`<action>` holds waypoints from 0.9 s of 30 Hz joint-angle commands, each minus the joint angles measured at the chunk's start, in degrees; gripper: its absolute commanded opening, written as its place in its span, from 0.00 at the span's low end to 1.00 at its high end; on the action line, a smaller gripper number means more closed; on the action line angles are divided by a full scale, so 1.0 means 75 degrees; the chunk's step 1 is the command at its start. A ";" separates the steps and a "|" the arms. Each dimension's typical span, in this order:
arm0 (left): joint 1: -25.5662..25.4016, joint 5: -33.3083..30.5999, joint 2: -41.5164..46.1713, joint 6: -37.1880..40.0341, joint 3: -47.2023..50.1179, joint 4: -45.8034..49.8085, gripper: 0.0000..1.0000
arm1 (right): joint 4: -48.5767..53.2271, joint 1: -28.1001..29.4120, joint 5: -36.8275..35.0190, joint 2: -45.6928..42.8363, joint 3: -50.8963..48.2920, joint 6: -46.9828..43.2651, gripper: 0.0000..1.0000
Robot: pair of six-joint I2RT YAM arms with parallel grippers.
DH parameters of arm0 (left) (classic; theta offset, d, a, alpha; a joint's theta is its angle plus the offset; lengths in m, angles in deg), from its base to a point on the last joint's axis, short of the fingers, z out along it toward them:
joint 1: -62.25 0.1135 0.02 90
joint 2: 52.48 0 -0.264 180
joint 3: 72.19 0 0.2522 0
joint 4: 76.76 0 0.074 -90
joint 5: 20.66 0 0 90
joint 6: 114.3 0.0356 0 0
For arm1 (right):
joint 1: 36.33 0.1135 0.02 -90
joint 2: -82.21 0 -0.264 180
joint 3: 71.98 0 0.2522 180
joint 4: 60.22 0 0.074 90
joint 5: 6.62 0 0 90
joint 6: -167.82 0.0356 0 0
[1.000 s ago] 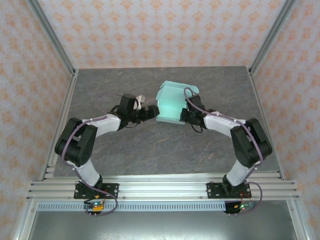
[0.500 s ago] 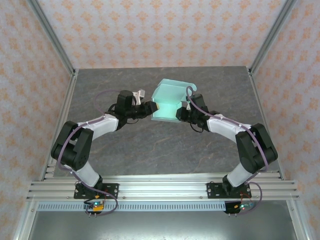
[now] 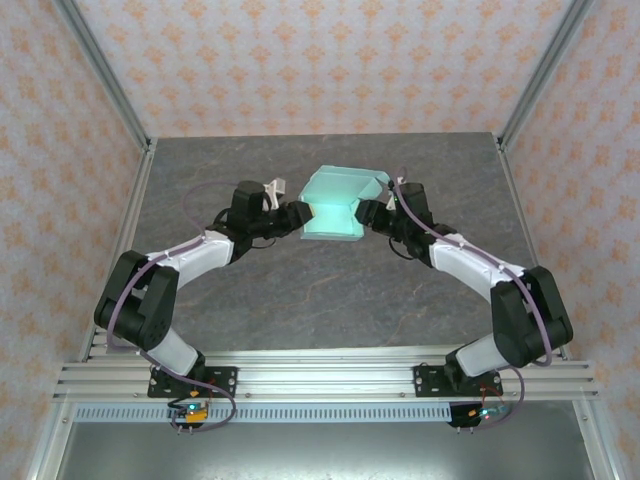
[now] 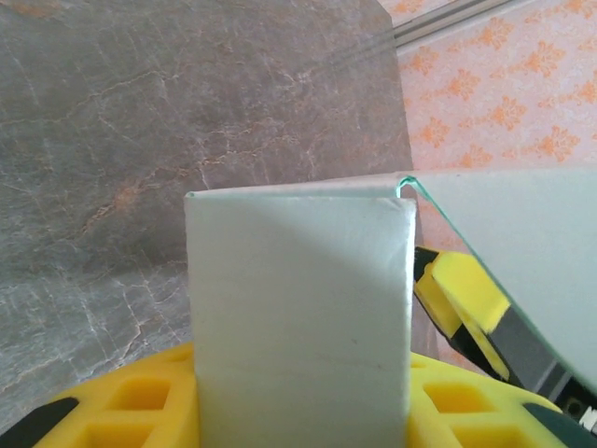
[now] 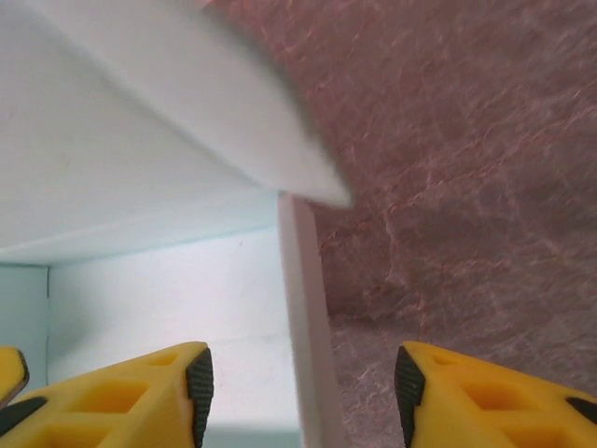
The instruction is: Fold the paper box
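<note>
Between left gripper (image 3: 300,213) and right gripper (image 3: 362,210) is the paper box (image 3: 335,200).

The paper box (image 3: 335,205) is held above the table (image 3: 300,290) between left tool (image 3: 299,215) and right tool (image 3: 366,212).

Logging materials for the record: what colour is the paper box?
The paper box is pale mint-blue, plain and unpatterned; it shows best in the top external view.
</note>
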 commanded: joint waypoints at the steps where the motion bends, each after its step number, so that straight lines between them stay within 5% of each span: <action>1: -0.0056 -0.0032 0.0146 0.0034 -0.0186 0.0002 0.31 | 0.0488 0.0022 0.0325 0.0229 0.0435 -0.0796 0.49; 27: -0.0341 -0.0410 0.0439 -0.0530 -0.0166 -0.0306 0.30 | 0.1946 0.1008 -0.3484 0.2299 0.2230 -0.1277 0.14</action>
